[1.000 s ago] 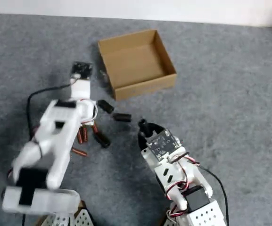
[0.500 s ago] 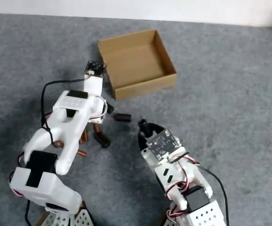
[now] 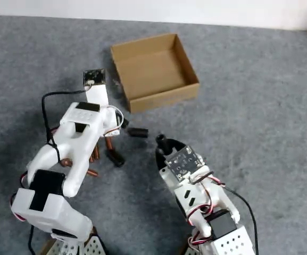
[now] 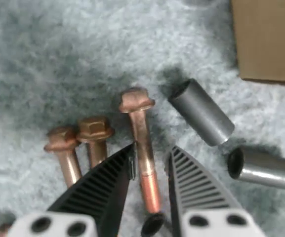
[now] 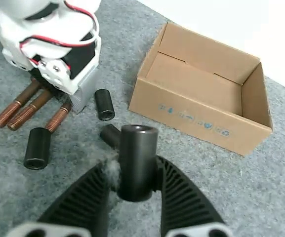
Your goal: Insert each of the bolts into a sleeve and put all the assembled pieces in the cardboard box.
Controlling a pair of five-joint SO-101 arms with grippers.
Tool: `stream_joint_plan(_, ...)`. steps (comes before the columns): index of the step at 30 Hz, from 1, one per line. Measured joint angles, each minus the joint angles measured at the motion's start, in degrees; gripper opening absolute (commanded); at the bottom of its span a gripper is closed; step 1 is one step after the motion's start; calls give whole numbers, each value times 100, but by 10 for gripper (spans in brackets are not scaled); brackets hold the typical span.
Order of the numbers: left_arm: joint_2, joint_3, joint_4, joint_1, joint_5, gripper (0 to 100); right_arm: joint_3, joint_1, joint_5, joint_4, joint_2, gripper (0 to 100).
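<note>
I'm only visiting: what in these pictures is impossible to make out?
High view: the left arm covers most of the bolts, so they cannot be counted.
Right wrist view: the same arm hides the bolt heads.
Left wrist view: the picture's edge cuts off one sleeve; whether the left gripper touches the bolt it straddles is too close to tell.

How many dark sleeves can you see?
4. One sleeve stands upright between the right fingers; one lies right beside it; one lies by the left arm; one lies beside the bolts' threaded ends. Others may hide under the left arm.
</note>
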Motion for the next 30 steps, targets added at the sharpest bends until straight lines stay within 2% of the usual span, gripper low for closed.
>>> stream_joint_plan(4, 0, 0, 0, -132, 290, 112, 0, 0, 0, 0, 0, 5)
stream_joint_plan(13, 642, -378, 114, -413, 343, 109, 0, 0, 0, 0, 0, 5)
stream_joint_plan(21, 1890, -1978, 1398, -378, 343, 107, 0, 0, 0, 0, 0, 5)
stream_joint_plan(23, 2066, -2338, 1741, -220, 343, 88, 0, 0, 0, 0, 0, 5)
stream_joint_plan(26, 2171, -2840, 2523, 18, 352, 0, 0, 0, 0, 0, 0, 5)
stream_joint_plan(30, 2189, -2901, 3174, 457, 334, 4, 0, 0, 0, 0, 0, 5)
